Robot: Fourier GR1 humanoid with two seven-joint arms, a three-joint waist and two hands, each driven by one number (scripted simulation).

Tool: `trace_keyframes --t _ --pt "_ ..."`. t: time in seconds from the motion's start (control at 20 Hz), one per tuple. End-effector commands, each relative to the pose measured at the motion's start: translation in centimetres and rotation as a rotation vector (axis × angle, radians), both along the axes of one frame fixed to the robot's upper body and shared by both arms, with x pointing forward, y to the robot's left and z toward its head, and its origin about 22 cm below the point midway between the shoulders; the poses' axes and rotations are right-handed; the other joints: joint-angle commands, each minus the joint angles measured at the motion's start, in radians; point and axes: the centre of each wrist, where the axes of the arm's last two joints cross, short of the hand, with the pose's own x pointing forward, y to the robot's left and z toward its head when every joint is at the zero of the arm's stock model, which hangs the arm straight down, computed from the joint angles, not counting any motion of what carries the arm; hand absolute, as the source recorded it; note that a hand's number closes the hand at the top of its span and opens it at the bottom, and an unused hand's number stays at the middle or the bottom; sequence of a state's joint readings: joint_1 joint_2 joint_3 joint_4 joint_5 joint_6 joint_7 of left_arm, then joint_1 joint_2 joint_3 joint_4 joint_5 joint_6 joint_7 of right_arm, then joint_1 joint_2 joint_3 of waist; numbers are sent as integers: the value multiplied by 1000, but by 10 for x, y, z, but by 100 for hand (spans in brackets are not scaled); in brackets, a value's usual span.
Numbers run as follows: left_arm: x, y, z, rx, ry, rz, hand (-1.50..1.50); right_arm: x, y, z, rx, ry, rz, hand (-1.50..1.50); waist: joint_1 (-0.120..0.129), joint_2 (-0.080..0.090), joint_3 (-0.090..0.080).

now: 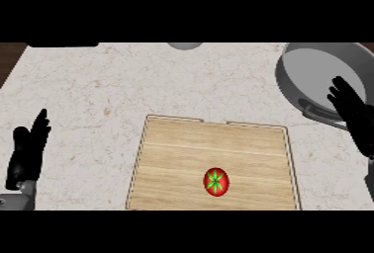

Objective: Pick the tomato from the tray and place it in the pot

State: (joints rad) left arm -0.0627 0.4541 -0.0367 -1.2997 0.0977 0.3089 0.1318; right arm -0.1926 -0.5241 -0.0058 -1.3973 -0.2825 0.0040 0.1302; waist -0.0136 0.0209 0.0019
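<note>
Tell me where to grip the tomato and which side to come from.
Grip the tomato across its round body, coming from above: it lies alone on the flat tray with its green stem facing up. The right hand, open over the pot, looks nearer.

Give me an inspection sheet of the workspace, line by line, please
Surface: pale speckled counter.
Job's things: tomato lies on the wooden tray, near its front edge; grey pot at far right holds nothing visible.
Clutter: grey object at the far edge, cut off.
Hands: left hand open, resting at the left; right hand open, overlapping the pot's near rim.
Cables: nothing seen.
Surroundings: dark strip beyond the counter, left.
</note>
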Motion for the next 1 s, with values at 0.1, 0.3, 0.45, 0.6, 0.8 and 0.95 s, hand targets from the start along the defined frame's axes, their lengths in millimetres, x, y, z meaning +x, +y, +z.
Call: trace_keyframes --t 0.1,0.3,0.45,0.6,0.8,0.95 --pt "18 1 20 77 -7 -53 0 -10 110 4 -113 -113 178 150 10 -24 -5" --pt "5 -1 6 75 52 -60 0 2 81 35 -702 -249 206 150 28 -56 -44" --pt "2 -3 -1 29 110 -27 0 -16 135 21 -503 -523 -36 -150 -25 -50 -8" --pt "5 2 11 37 119 -33 0 -52 185 -10 -541 -567 14 -150 -9 -42 -6" --pt "7 8 17 34 118 -13 0 -83 226 -18 -650 -576 11 -150 -17 -41 -8" --pt "15 3 28 27 124 -22 0 -94 238 -14 -804 -435 36 -150 -29 -42 -9"
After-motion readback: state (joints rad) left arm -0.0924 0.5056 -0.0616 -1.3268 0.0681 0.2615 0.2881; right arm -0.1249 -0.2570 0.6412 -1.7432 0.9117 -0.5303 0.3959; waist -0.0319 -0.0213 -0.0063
